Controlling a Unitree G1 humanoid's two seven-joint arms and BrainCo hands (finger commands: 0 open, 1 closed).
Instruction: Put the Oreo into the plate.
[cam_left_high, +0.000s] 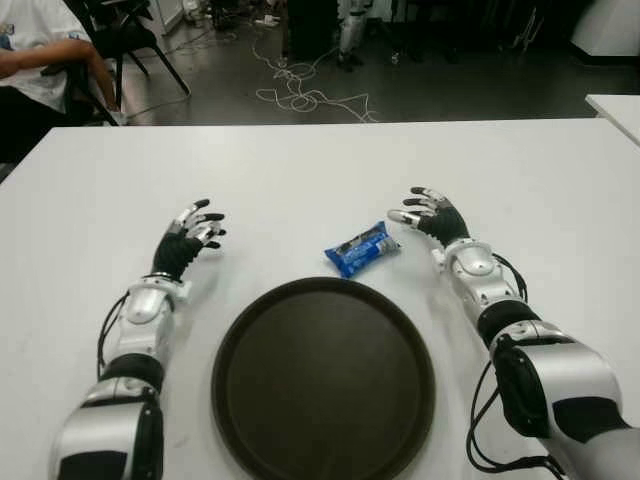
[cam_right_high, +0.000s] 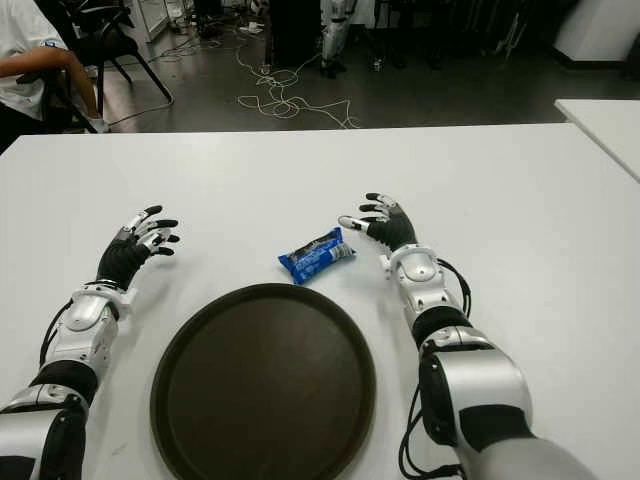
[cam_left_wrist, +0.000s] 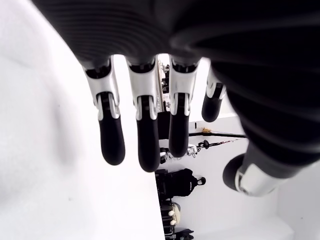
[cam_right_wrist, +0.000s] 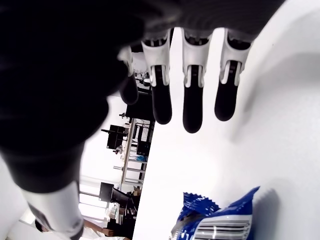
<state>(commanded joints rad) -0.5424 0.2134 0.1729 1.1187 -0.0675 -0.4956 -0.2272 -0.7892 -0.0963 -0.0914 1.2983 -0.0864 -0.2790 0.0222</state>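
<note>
I saw the Oreo (cam_left_high: 362, 249), a blue packet, lying on the white desk (cam_left_high: 300, 170) just beyond the far rim of the dark round plate (cam_left_high: 323, 380), not in it. My right hand (cam_left_high: 432, 216) sat near the packet's right side, fingers spread, holding nothing. My left hand (cam_left_high: 188, 236) showed left of the plate, fingers loosely spread, empty.

Head stereo pair overlooks table (cam_left_high: 300, 170); wrist cameras hug fingers (cam_left_wrist: 111, 145).
</note>
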